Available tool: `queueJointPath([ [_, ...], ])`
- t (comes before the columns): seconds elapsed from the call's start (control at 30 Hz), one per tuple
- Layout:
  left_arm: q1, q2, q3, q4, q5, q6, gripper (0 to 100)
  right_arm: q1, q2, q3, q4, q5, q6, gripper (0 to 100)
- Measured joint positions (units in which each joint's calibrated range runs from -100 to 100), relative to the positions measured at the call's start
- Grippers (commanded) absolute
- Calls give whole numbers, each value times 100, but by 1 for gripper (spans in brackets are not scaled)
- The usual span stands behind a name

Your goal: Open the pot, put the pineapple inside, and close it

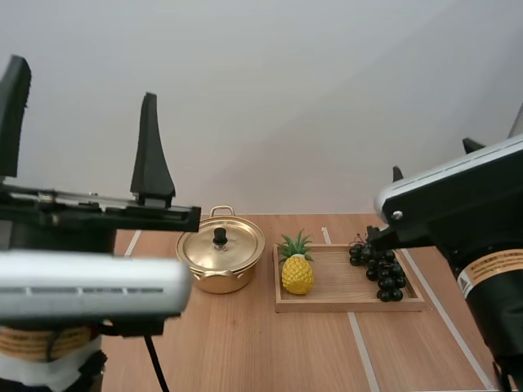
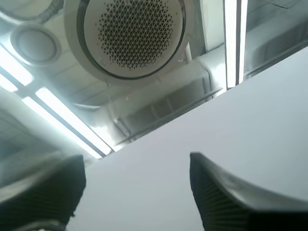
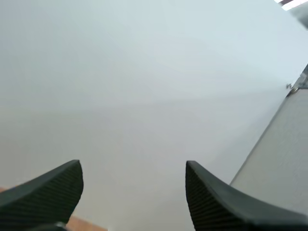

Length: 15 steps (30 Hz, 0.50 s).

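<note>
— What is counted on the tabletop point(image 1: 245, 351)?
— One golden pot point(image 1: 221, 268) is seen at lower centre-left of the high view. One lid point(image 1: 237, 245) is seated on it, and one black knob point(image 1: 220, 236) is set on top of the lid. Just to the pot's right one wooden tray point(image 1: 351, 305) is laid. On it are counted one pineapple point(image 1: 297, 273) and one bunch of dark grapes point(image 1: 380, 269). Three white lines point(image 1: 362, 351) are marked along the tabletop.
— Where exactly is the pineapple placed?
— It is stood upright at the tray's left end, near the pot but apart from it. The grapes are found toward the tray's right back corner, apart from the pineapple.
— How are the hands found?
— Two are counted. The left hand point(image 1: 82, 135) is seen in the upper left of the high view, released, its two black fingers spread wide with nothing between them. The same wide gap is shown in the left wrist view. The right hand point(image 1: 435, 159) is seen at the right edge of the high view, also released. In the right wrist view its fingers point(image 3: 216, 204) are stood apart, ribbed faces turned inward, with nothing gripped.
— Can any writing be read?
— A yellow label point(image 1: 493, 268) is wrapped round the right arm and dark print is carried on it, but no word can be made out
</note>
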Motion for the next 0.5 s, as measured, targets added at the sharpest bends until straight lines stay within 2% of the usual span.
queueJointPath([
  [0.1,0,296,-934,-56,2431,-563,100,0,99,-422,0,-178,0,100],
  [0.27,0,1457,-2422,109,4233,-774,100,0,850,-1009,0,-102,0,100],
  [0.4,0,2629,-3635,233,6394,-793,100,0,1753,-1588,0,869,-135,100],
  [0.5,0,3482,-4403,181,8203,-575,100,0,2490,-2092,-11,2210,-415,100],
])
